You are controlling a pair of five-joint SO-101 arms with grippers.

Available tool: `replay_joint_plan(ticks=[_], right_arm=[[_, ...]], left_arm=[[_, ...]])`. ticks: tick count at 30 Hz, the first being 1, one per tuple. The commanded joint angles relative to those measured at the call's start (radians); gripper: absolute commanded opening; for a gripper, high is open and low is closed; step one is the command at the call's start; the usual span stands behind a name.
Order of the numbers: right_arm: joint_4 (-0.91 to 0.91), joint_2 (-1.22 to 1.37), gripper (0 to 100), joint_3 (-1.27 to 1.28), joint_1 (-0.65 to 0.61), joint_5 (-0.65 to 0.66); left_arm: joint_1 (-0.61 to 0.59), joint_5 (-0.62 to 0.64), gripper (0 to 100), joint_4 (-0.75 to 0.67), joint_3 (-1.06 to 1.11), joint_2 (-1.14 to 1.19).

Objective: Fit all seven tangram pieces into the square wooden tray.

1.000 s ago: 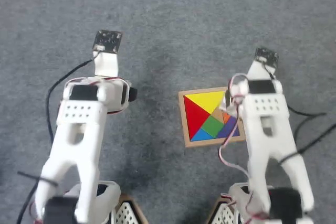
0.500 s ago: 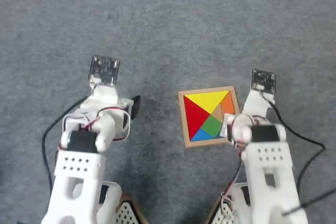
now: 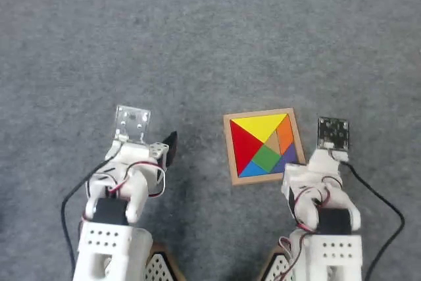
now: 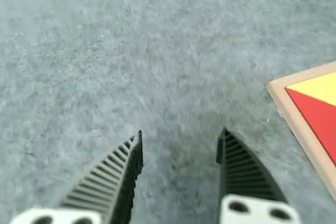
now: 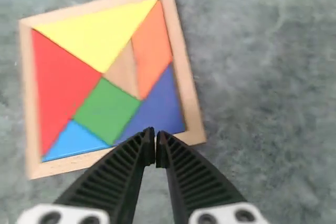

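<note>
The grey mat (image 3: 210, 51) covers the whole table on my screen. Both arms sit at the near edge of it: the left arm (image 3: 118, 208) on bare mat well to the side of the tray, and the right arm (image 3: 322, 215) just beside the tray's near right corner.

The tray (image 3: 229, 149) lies flat on the mat between the two arms, closer to the right one and turned slightly askew. All seven pieces are inside it and fill the square. The yellow triangle (image 5: 100, 32) runs along the far rim and the red triangle (image 5: 58, 85) along the left rim. The violet piece (image 5: 155, 103) takes the near right corner, with the orange piece (image 5: 152, 45) beyond it against the right rim. The green square (image 5: 105, 109) sits near the middle, the light blue triangle (image 5: 76, 139) in the near left corner, and the small tan triangle (image 5: 125, 69) is wedged between yellow and orange.

The left gripper (image 4: 181, 131) is partly open with nothing between its fingers, over bare mat, the tray's corner off to one side. The right gripper (image 5: 155, 131) is pressed together and empty, its tips lined up over the tray's near rim by the violet piece.
</note>
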Motion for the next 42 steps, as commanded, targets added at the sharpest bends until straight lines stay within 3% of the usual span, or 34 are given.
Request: replay_joint_plan(ticks=[1, 7, 14, 18, 42], right_arm=[[-0.005, -0.154, 0.6, 0.075, 0.061, 0.071], [0.001, -0.298, 0.6, 0.201, 0.091, 0.1], [0.064, -0.275, 0.6, 0.201, 0.091, 0.103], [0.196, -0.277, 0.6, 0.201, 0.09, 0.103], [0.2, -0.291, 0.6, 0.201, 0.088, 0.103]], left_arm=[[-0.002, 0.011, 23, -0.041, 0.031, -0.12], [-0.003, 0.009, 23, -0.037, 0.151, -0.304], [-0.003, 0.011, 23, 0.129, 0.143, -0.43], [-0.003, 0.009, 23, 0.161, 0.143, -0.436], [-0.003, 0.011, 23, 0.161, 0.143, -0.436]])
